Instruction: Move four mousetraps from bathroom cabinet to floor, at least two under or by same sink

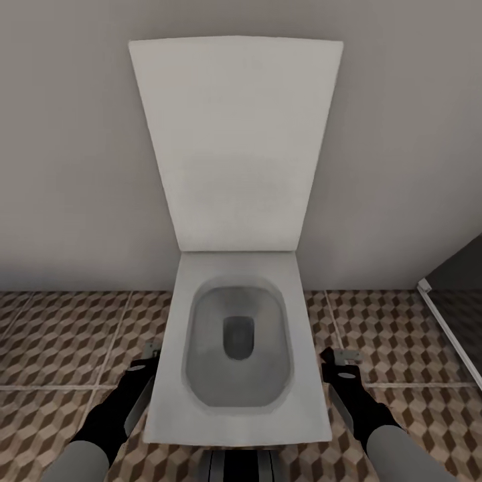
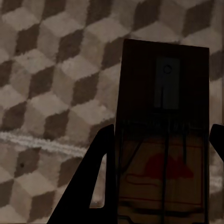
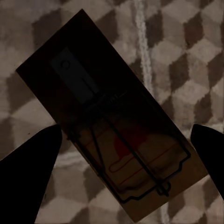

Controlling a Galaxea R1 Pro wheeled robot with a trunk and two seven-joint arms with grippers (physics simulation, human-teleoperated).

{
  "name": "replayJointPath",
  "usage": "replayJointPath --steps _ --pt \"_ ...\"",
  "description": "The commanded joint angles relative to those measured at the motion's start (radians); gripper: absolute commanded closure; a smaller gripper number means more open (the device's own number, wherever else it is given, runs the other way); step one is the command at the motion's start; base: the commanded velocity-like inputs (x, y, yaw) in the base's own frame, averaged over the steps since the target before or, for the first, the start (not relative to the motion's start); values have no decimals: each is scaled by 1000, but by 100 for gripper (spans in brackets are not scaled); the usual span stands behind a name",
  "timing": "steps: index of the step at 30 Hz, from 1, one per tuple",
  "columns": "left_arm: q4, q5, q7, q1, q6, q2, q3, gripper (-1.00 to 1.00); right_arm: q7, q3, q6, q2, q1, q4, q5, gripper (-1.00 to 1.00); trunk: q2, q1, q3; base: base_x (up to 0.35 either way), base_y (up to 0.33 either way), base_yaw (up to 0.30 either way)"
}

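Head view: white toilet (image 1: 237, 348), lid up against a plain grey wall (image 1: 67, 134), stood between both arms; cube-patterned tiled floor (image 1: 60, 335) lay open on either side; dark panel edge (image 1: 455, 314) at far right. Left gripper (image 2: 158, 140) fingers lay along the sides of 1 flat wooden mousetrap (image 2: 163, 93), grip uncertain. Right gripper (image 3: 126, 140) fingers were spread, at opposite edges of the second mousetrap (image 3: 107, 121); whether it rested on the tiles could not be told.

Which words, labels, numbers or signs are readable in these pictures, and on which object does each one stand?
No readable text.
Left-wrist mousetrap: a red mouse shape printed on it, no legible words.
Right-wrist mousetrap: red printed mark and outline, too dark and blurred to read.
Toilet and floor: no writing.
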Motion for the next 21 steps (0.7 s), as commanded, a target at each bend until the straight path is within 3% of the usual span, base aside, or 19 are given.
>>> replayJointPath --steps 1,7,21 --pt "-2 9 12 0 4 2 -6 100 -2 0 7 0 0 -2 1 100 0 0 -1 277 0 0" --pt "-2 9 12 0 4 2 -6 100 -2 0 7 0 0 -2 1 100 0 0 -1 165 0 0" --pt "-2 9 13 0 4 2 -6 100 -2 0 7 -1 0 -2 1 100 0 0 -1 13 0 0"
